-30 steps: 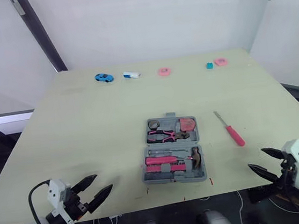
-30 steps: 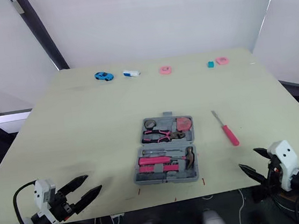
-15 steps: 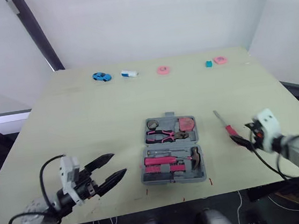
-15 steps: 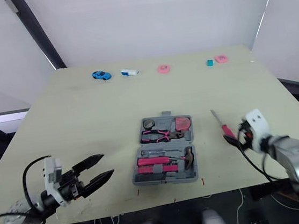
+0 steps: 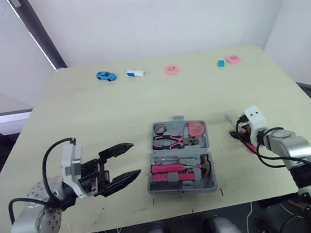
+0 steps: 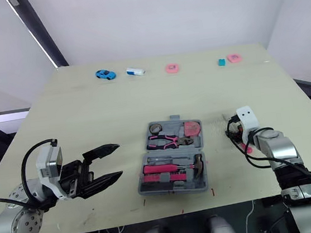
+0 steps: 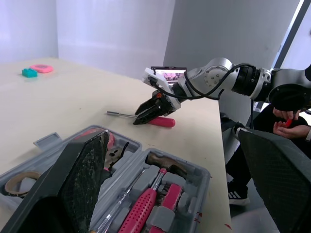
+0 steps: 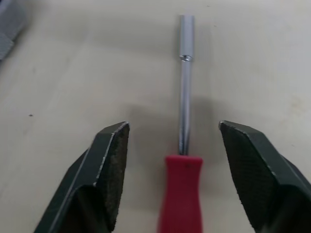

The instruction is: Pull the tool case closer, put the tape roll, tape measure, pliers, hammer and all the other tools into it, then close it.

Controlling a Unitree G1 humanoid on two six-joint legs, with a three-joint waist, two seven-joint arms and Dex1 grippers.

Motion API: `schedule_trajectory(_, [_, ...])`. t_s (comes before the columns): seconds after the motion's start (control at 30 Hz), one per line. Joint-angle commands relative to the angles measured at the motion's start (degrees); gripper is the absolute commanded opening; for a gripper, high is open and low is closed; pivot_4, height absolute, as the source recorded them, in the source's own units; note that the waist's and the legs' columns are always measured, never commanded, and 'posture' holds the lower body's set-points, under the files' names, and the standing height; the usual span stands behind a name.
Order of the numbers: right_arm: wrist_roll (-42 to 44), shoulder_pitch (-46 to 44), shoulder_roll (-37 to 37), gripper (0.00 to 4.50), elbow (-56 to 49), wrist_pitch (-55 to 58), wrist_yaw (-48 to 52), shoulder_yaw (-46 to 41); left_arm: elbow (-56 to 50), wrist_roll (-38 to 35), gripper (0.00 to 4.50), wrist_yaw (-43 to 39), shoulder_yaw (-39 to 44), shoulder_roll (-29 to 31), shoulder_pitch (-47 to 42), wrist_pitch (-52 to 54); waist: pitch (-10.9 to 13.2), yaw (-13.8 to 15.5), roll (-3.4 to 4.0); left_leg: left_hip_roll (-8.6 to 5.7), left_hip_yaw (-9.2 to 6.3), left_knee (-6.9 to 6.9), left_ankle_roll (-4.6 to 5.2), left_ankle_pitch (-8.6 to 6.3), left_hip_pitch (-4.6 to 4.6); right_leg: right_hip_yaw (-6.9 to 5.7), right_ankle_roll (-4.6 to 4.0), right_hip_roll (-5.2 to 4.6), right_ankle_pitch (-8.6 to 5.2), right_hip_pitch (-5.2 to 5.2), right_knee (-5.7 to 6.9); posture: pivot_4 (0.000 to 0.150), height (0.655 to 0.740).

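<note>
right jaws wide astride screwdriver (image 8: 183, 121)

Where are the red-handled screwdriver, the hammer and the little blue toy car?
Screwdriver (image 8: 183, 124): right wrist view, on its metal shaft.
Hammer (image 7: 167, 165): left wrist view, on its dark head.
Blue toy car (image 5: 105, 75): left eye view, on its roof.

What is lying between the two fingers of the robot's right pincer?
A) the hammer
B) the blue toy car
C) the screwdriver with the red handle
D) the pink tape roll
C. The right wrist view shows the screwdriver lying flat between the open fingers of the right pincer, one finger on each side and neither touching it.
</note>
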Motion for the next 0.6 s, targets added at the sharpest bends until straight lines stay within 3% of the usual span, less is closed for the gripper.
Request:
schedule_trajectory(0.03, [0.2,2.4,-0.2,1.83,-2.7,0.9,-1.0,-1.9,-1.5,-0.6,4.5,-0.2,0.4,0.2,-0.3,-0.7,0.0,0.0,0.0,0.0,-0.01,0.0,0.0,0.0,0.01,-0.01,0.0,0.01,0.0,0.0,0.01,0.15,0.74])
schedule_trajectory(0.13, [0.6,4.3,0.0,0.61,-4.7,1.3,-1.4,-2.8,-1.5,-0.5,4.5,0.1,0.3,0.1,-0.4,-0.6,0.0,0.0,0.0,0.01,-0.05,0.02,0.0,0.0,0.02,-0.02,0.0,0.03,0.0,0.02,0.02,0.15,0.74])
schedule_trajectory(0.17, [0.8,4.8,0.2,0.52,-5.4,1.4,-1.7,-3.2,-1.5,-0.4,4.5,0.1,0.3,0.1,-0.5,-0.6,0.0,0.1,0.0,0.01,-0.06,0.04,0.0,0.0,0.04,-0.03,0.0,0.03,0.0,0.05,0.02,0.15,0.74])
schedule_trajectory(0.37, [3.1,9.9,3.8,0.43,-18.0,7.6,-6.9,-7.3,-1.0,0.0,4.5,0.4,-0.2,-0.2,-0.9,-0.6,0.0,0.3,0.01,0.0,-0.2,0.12,0.0,0.01,0.03,-0.16,0.0,0.01,0.0,0.16,0.02,0.15,0.74])
schedule_trajectory(0.6, [2.8,19.7,14.9,0.43,-39.0,18.2,-18.5,-9.3,-1.8,0.0,4.5,1.0,-0.5,-0.4,-0.2,-0.3,0.0,0.0,0.04,0.02,-0.27,0.11,-0.01,0.01,0.02,-0.21,0.0,0.03,0.0,0.13,0.07,0.15,0.74])
